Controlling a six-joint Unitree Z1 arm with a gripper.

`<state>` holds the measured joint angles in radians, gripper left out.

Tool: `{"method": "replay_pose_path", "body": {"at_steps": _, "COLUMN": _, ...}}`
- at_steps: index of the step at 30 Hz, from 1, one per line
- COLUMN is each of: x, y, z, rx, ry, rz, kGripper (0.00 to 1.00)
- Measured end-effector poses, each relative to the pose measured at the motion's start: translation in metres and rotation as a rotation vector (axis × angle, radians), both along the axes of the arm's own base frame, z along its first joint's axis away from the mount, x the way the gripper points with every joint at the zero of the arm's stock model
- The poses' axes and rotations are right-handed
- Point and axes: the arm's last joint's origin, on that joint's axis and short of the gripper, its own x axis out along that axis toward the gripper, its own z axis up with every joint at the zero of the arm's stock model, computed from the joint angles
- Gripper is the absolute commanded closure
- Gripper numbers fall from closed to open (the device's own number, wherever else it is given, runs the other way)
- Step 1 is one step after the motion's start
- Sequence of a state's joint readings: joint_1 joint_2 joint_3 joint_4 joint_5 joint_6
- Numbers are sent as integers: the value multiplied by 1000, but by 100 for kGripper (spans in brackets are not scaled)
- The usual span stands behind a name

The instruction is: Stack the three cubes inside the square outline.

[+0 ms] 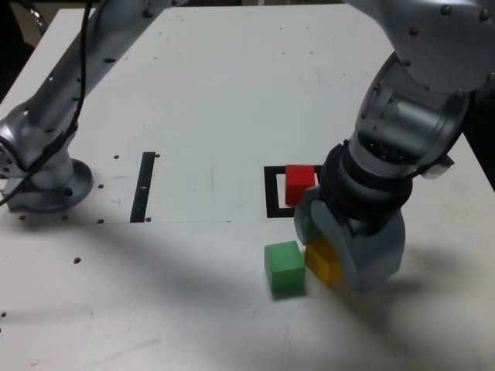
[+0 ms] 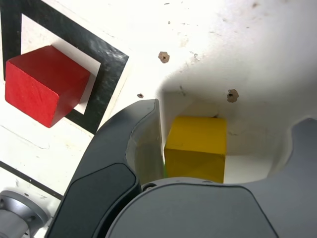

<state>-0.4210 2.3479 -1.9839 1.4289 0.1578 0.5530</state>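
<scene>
The yellow cube (image 1: 323, 261) (image 2: 195, 148) rests on the white table between the two dark fingers of my gripper (image 1: 326, 249) (image 2: 228, 116). One finger (image 2: 133, 144) is close against the cube's side, while a clear gap shows at the other finger, so the jaws stand open around it. In the exterior view the green cube (image 1: 284, 267) sits just left of the yellow one, nearly touching it. The red cube (image 1: 300, 184) (image 2: 44, 84) stands inside the square outline (image 1: 272, 193) (image 2: 106, 64), covering most of its white centre.
A narrow black strip (image 1: 144, 185) lies on the table at the exterior view's left. The arm's grey base (image 1: 46, 185) is bolted at the far left edge. Small screw holes (image 2: 163, 57) dot the white tabletop (image 1: 232, 93).
</scene>
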Motion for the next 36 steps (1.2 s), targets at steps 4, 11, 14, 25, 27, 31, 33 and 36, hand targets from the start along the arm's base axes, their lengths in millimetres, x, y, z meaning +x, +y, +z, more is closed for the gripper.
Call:
{"method": "replay_pose_path", "body": {"at_steps": 4, "x": 1, "y": 1, "z": -2, "rx": 2, "ry": 2, "rz": 14, "kGripper": 53}}
{"method": "replay_pose_path", "body": {"at_steps": 11, "x": 2, "y": 0, "z": -8, "rx": -8, "ry": 19, "rz": 29, "kGripper": 75}}
{"method": "replay_pose_path", "body": {"at_steps": 14, "x": 2, "y": 0, "z": -8, "rx": -12, "ry": 20, "rz": 31, "kGripper": 78}}
{"method": "replay_pose_path", "body": {"at_steps": 25, "x": 2, "y": -1, "z": -8, "rx": -19, "ry": 18, "rz": 33, "kGripper": 79}}
{"method": "replay_pose_path", "body": {"at_steps": 27, "x": 2, "y": -1, "z": -8, "rx": -20, "ry": 17, "rz": 34, "kGripper": 79}}
{"method": "replay_pose_path", "body": {"at_steps": 31, "x": 3, "y": -1, "z": -7, "rx": -21, "ry": 14, "rz": 39, "kGripper": 79}}
{"method": "replay_pose_path", "body": {"at_steps": 33, "x": 2, "y": -1, "z": -4, "rx": -15, "ry": 15, "rz": 46, "kGripper": 79}}
{"method": "replay_pose_path", "body": {"at_steps": 36, "x": 1, "y": 1, "z": 8, "rx": -1, "ry": 2, "rz": 59, "kGripper": 79}}
